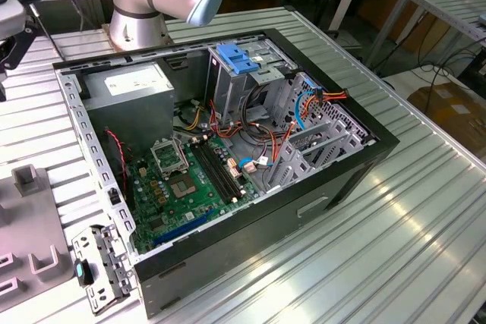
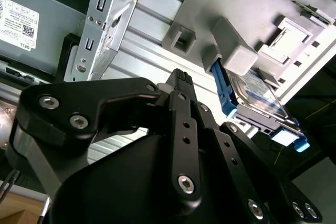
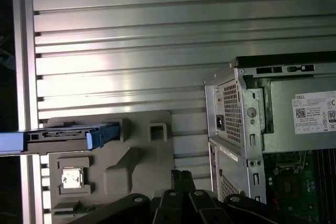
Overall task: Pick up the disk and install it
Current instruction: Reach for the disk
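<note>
Surface: ribbed aluminium table (image 1: 425, 210); workshop benches and cables behind.
PC case (image 1: 228, 149): lies on its side, panel off; motherboard (image 1: 182, 176), grey power supply (image 1: 129, 81) w/ white sticker, drive cage w/ blue bracket (image 1: 239, 58) on top.
Fixture: grey moulded holder plate (image 3: 131, 156) on the table just beside the case; a piece of it shows at the exterior view's left (image 1: 30, 218).
Disk: the disk (image 2: 257, 100) stands on edge in a slot of the holder plate, blue rails on its sides, label hard to read; also seen edge-on in the first wrist view (image 3: 68, 136). Not yet lifted, apart from the case.
Gripper: black linkage gripper (image 2: 181, 77) near the plate, not touching the disk; fingers look closed together at the tip, nothing held.
Step (judgement): approach for the pick, task at an early stage.
Doing it well (judgement): open wide before descent, line pads w/ the flat faces rather than the rails, come in square to the slot, seat deep enough so the disk won't pivot, lift straight out to avoid jamming.
</note>
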